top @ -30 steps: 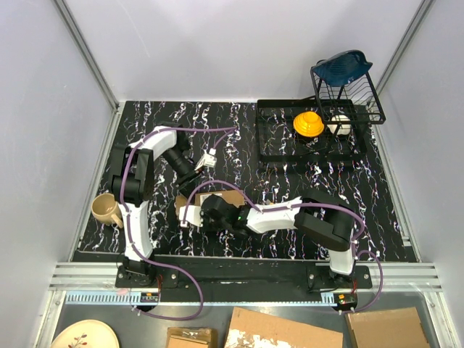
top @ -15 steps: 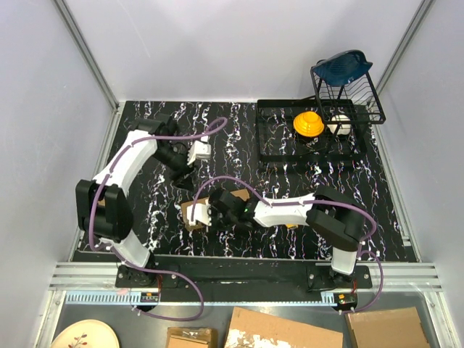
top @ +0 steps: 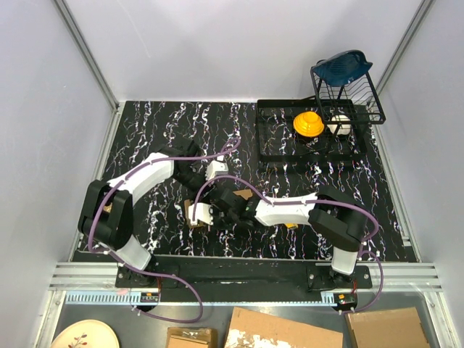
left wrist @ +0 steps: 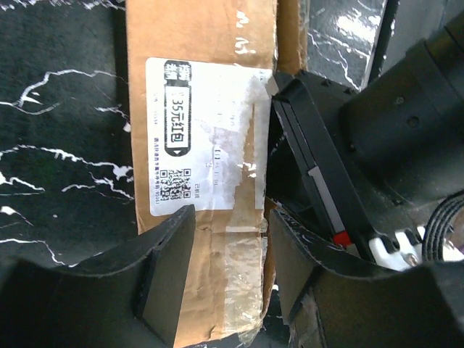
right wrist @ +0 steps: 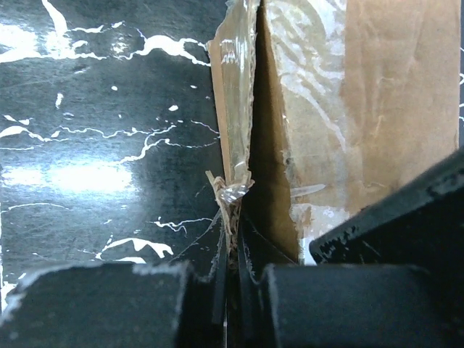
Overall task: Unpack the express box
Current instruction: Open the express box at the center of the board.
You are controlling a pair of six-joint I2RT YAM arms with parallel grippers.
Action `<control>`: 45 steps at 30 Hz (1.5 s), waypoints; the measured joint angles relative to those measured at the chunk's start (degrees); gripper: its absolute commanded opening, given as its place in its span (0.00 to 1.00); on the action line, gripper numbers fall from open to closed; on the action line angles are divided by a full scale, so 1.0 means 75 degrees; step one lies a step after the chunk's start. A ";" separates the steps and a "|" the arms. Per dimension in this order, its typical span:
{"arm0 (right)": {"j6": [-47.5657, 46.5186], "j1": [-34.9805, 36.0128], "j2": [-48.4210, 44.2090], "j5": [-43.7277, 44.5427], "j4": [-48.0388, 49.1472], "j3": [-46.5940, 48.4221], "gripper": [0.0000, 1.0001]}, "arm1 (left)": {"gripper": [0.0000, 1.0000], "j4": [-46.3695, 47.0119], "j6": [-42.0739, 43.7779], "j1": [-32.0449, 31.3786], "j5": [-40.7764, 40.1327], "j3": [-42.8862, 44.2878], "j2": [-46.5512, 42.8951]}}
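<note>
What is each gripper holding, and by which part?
Right gripper pinches the box by a taped flap edge. Left gripper, open over the label, holds nothing.

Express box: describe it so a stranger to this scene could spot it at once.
On the black marbled table, look near the front edge, left of centre. The box is the small brown carton, its torn edge pinched by the right claw. Unlike the cardboard pieces off the table, it bears clear tape and a white label.

both arms reach toward each other, the left end effector [left wrist: 228,243] parted, the right end effector [right wrist: 230,250] clamped tight.
</note>
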 measured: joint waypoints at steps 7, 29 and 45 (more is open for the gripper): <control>0.0003 -0.0061 -0.0015 0.0050 -0.0070 0.0000 0.08 | 0.53 0.0577 -0.0434 -0.0274 -0.0157 -0.0099 -0.0122; -0.0493 -0.0119 -0.0017 -0.0513 -0.0096 0.0000 0.08 | 0.63 0.0705 0.0358 -0.0437 -0.0533 -0.0697 -0.1008; -0.0682 -0.0254 0.0090 -0.0871 0.0644 -0.0117 0.07 | 0.84 -0.0799 0.1466 0.0729 -0.0627 -0.0490 -0.1714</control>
